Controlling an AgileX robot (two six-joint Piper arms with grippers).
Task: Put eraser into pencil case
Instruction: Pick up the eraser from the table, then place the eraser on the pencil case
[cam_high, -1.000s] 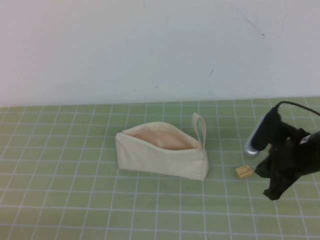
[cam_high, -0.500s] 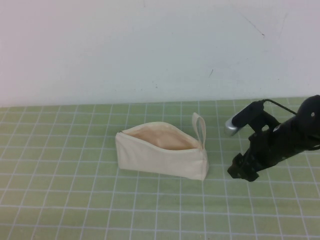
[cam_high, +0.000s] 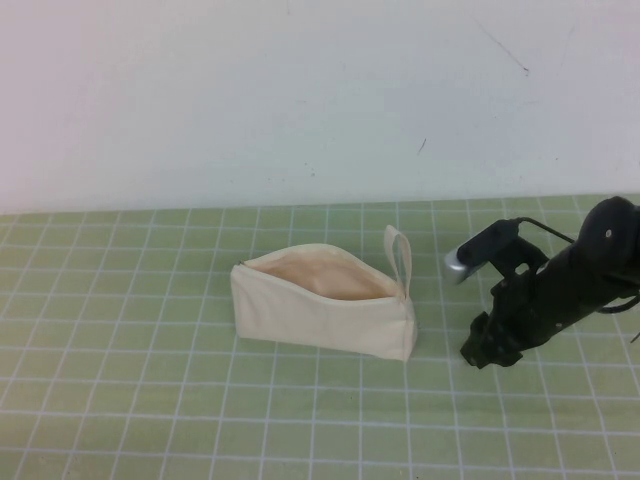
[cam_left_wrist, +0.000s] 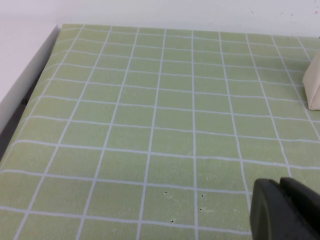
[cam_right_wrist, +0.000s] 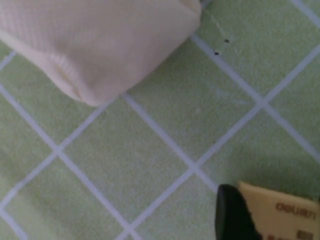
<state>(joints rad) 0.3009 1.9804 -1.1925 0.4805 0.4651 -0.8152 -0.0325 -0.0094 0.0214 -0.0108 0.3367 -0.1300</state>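
The pencil case (cam_high: 320, 310), a cream-white zip pouch with its mouth open and tan lining showing, lies mid-table; its loop end points toward my right arm. One corner of it shows in the right wrist view (cam_right_wrist: 100, 45), and its edge shows in the left wrist view (cam_left_wrist: 314, 87). My right gripper (cam_high: 487, 352) is down on the mat just right of the pouch. It covers the eraser in the high view. In the right wrist view the gripper (cam_right_wrist: 274, 210) is shut on the yellowish eraser (cam_right_wrist: 282, 217), with a black finger (cam_right_wrist: 232, 215) against its edge. My left gripper (cam_left_wrist: 282, 187) is shut and empty, well off to the pouch's left.
A green grid mat (cam_high: 150, 420) covers the table, with a white wall behind it. The mat's left edge and a dark gap (cam_left_wrist: 20, 105) show in the left wrist view.
My right gripper moved left from beside the eraser to over it and came down, hiding it in the high view. The pouch has not moved.
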